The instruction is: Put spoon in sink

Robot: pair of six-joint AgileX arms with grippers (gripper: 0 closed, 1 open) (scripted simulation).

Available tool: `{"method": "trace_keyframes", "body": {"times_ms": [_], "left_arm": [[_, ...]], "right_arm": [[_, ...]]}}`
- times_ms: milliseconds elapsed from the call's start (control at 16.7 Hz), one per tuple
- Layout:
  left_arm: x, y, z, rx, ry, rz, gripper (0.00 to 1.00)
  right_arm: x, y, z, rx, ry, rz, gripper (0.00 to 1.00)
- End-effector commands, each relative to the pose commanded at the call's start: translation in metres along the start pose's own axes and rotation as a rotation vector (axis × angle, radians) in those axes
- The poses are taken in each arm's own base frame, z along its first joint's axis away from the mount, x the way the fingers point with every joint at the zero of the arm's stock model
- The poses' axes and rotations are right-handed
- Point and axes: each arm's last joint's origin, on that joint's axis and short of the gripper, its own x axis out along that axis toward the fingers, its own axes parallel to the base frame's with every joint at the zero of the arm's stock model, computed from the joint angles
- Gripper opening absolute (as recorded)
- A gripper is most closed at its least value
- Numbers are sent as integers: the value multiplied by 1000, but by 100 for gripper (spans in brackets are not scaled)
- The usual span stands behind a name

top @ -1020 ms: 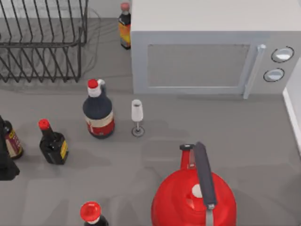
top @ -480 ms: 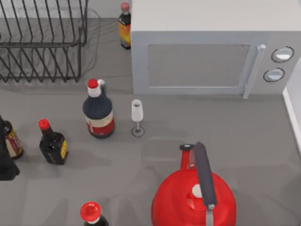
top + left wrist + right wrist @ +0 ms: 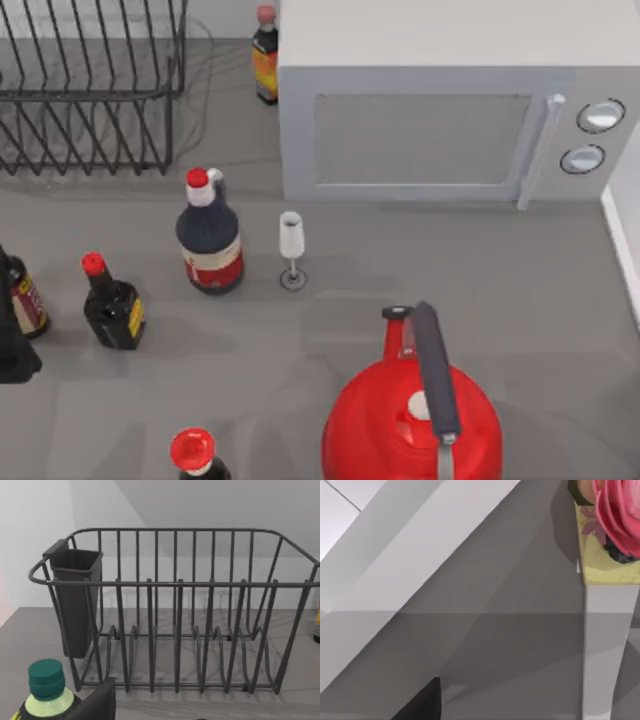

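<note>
The spoon and the sink are out of view. A dark part of my left arm [image 3: 12, 345] stands at the left edge of the table in the top view, beside a small bottle [image 3: 25, 300]. A dark piece of my left gripper [image 3: 95, 702] shows in the left wrist view, which faces the wire dish rack [image 3: 175, 610]. A dark corner of my right gripper [image 3: 422, 702] shows in the right wrist view, over a grey surface beside white walls.
A dish rack [image 3: 90, 90] stands back left and a microwave [image 3: 440, 110] back right. Dark bottles [image 3: 209, 235] [image 3: 112, 305], a small glass [image 3: 291, 248] and a red vessel with a dark handle [image 3: 412, 420] stand mid-table. A pink flower [image 3: 615, 515] is near my right wrist.
</note>
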Motion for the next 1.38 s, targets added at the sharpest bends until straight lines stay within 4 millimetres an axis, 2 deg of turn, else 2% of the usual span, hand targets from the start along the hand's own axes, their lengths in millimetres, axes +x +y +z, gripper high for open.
{"method": "trace_keyframes", "body": {"times_ms": [60, 180, 300, 660, 780, 1200, 1380], "left_arm": [[0, 0, 0, 0, 0, 0, 100], [0, 0, 0, 0, 0, 0, 100], [0, 0, 0, 0, 0, 0, 100], [0, 0, 0, 0, 0, 0, 100], [0, 0, 0, 0, 0, 0, 100], [0, 0, 0, 0, 0, 0, 100], [0, 0, 0, 0, 0, 0, 100]], "right_arm": [[-22, 2, 1, -5, -29, 0, 0], [-25, 3, 3, -2, -31, 2, 0], [-39, 6, 6, -1, -36, 5, 0], [-103, 4, 4, -2, -14, -14, 0], [-118, 2, 2, -4, -26, -3, 0], [-121, 3, 3, -3, -24, -4, 0], [-126, 16, 18, 2, -1, -26, 0]]}}
